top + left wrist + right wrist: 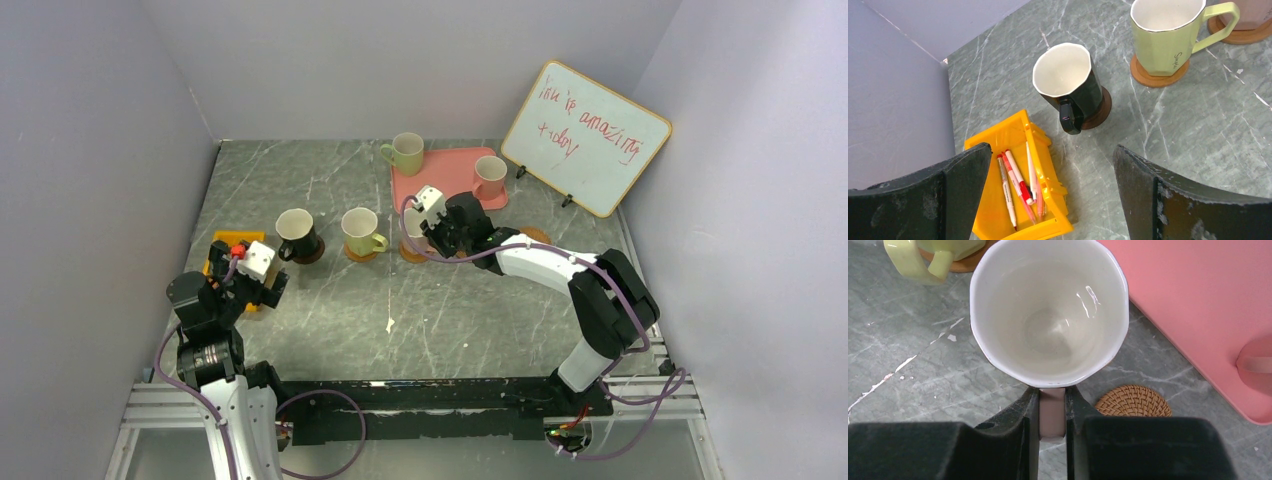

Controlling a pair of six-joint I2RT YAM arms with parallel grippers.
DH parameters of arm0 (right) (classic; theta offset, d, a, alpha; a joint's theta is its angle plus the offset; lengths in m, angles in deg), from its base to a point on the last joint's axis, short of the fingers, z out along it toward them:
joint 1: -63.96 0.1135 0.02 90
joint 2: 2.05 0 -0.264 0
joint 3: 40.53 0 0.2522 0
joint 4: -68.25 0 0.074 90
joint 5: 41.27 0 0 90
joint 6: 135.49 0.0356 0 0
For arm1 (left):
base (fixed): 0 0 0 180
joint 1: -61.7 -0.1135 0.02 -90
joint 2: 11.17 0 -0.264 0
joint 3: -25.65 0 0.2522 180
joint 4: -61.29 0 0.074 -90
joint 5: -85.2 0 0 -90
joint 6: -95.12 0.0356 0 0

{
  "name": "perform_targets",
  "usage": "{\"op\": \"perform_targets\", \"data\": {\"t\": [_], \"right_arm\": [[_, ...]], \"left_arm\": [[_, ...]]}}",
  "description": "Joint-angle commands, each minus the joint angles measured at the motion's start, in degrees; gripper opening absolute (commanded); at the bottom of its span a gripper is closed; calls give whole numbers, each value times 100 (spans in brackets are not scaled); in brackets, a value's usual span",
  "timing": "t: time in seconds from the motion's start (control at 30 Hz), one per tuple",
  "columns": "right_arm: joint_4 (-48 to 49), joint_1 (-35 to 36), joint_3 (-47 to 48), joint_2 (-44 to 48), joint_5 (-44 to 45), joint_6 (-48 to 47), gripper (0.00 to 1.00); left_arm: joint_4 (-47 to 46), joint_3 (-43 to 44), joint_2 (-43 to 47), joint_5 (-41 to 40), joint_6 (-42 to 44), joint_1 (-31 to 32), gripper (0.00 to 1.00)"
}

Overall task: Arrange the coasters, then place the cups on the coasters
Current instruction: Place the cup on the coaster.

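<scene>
Top view: the right gripper (424,233) is clamped on the handle of a pink cup (413,222) over a coaster (411,256). Whether it is seated cannot be told. Judged next: lower and release. The pink tray (445,170) holds a green cup (405,153) and a second pink cup (489,177).

Left wrist view: the left gripper (1050,165) gapes wide and empty above a yellow bin (993,145) of markers (1015,182).

Right wrist view: the held cup is empty. A bare woven coaster (1133,400) lies near and to its right.

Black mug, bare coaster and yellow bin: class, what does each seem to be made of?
Black mug: probably glazed ceramic, glossy with sharp highlights. Bare coaster: looks like woven rattan or similar fibre, coiled weave visible. Yellow bin: apparently moulded plastic, smooth with ribbed walls.
</scene>
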Motion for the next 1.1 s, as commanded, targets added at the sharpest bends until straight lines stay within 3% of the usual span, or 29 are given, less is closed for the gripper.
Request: {"op": "perform_targets", "data": {"t": [0.0, 1.07], "right_arm": [[471, 14, 371, 108, -103, -92, 19], [408, -130, 328, 124, -344, -43, 29]], "left_arm": [[-16, -25, 80, 188, 140, -37, 96], [2, -28, 95, 214, 158, -48, 96]]}}
